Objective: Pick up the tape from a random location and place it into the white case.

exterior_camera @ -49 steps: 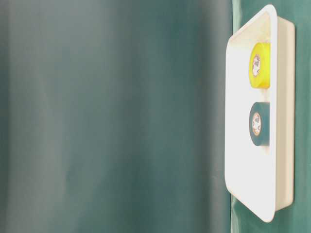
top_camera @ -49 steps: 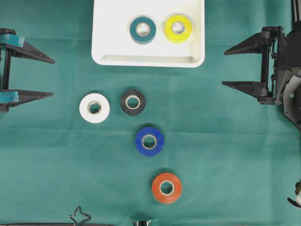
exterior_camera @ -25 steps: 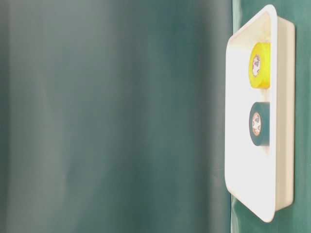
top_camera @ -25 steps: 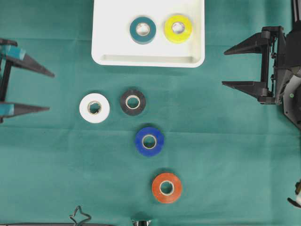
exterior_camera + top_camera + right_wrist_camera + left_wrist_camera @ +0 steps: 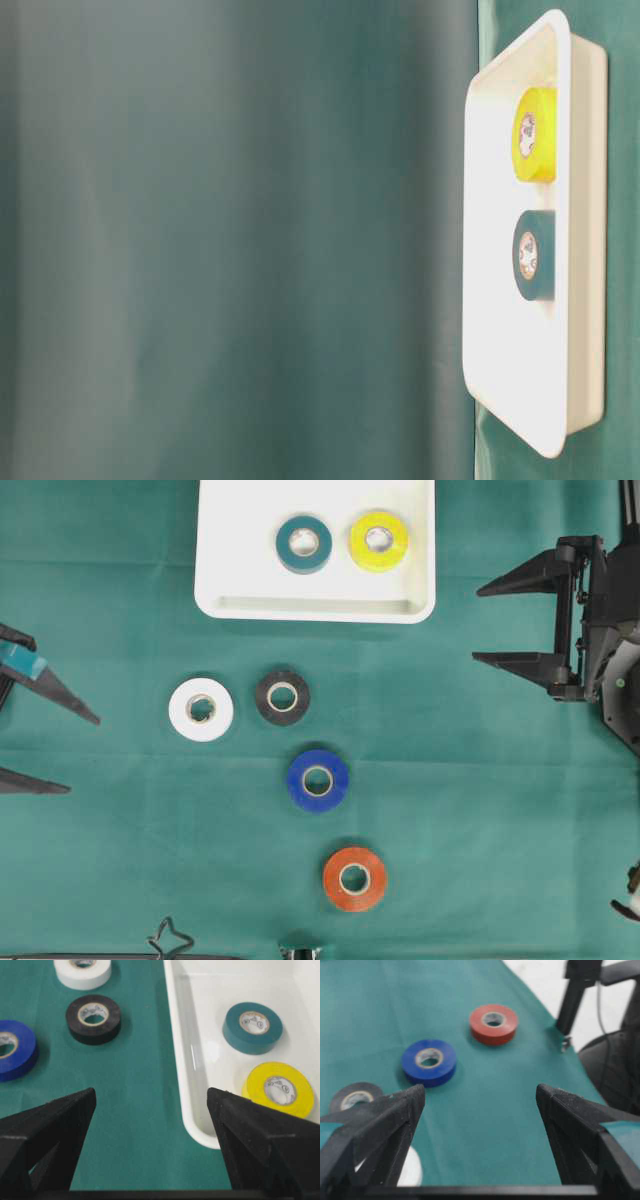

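Nearest the bottom edge of the overhead view, an orange-red roll of vinyl tape (image 5: 354,879) lies flat on the green cloth-covered table (image 5: 480,820), and a little above and to its left sits a dark blue roll (image 5: 318,780). Further up come a black roll (image 5: 282,697) and, just to its left but not touching, a white roll (image 5: 201,709) — four loose rolls strung in a loose diagonal, each apart from its neighbours. At the left edge the left gripper (image 5: 62,752), black with teal tape on its fingers, has its jaws spread wide with nothing between them; its fingertips point toward the rolls but stay well apart from the white one. From its own wrist camera the blue roll (image 5: 429,1061) and the orange-red roll (image 5: 493,1023) show beyond the open fingers, the black one (image 5: 354,1096) partly hidden by the left finger. On the right side the right gripper (image 5: 478,623) is likewise wide open and holds nothing, near the lower right corner of the shallow white rectangular plastic case (image 5: 230,570). Farthest away, at the top, that case rests on the cloth with two rolls lying flat inside — a teal roll (image 5: 304,543) and, just beside it on the right, a yellow roll (image 5: 378,541).
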`<action>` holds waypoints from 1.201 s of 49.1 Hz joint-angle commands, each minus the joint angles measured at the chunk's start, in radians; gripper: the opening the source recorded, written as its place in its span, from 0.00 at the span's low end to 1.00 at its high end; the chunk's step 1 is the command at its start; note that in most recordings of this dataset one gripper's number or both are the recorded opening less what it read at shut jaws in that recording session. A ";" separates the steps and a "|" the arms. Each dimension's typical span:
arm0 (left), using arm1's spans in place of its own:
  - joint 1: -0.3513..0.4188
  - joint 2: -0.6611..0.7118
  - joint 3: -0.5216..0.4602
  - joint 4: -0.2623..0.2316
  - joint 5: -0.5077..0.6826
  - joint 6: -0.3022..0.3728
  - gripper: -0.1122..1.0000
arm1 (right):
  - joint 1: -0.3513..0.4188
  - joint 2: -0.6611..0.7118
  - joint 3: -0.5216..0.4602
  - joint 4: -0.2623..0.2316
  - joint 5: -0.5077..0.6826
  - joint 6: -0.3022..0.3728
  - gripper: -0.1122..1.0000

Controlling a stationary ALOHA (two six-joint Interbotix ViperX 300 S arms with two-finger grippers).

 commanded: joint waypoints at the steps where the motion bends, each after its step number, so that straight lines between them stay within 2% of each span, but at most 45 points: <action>1: -0.005 0.006 -0.011 -0.002 -0.011 0.002 0.96 | 0.000 0.002 -0.029 0.003 -0.002 0.002 0.90; 17: -0.005 0.035 -0.011 0.000 -0.028 0.003 0.96 | 0.000 0.002 -0.031 0.002 -0.002 0.002 0.90; 32: -0.005 0.152 -0.041 -0.002 -0.172 0.003 0.96 | -0.002 0.002 -0.031 0.002 -0.002 0.002 0.90; 44: 0.005 0.348 -0.153 -0.002 -0.219 0.006 0.96 | -0.002 0.002 -0.031 0.000 -0.002 0.000 0.90; 59: 0.012 0.611 -0.388 0.003 -0.224 0.009 0.96 | 0.000 0.005 -0.029 -0.003 -0.002 -0.002 0.90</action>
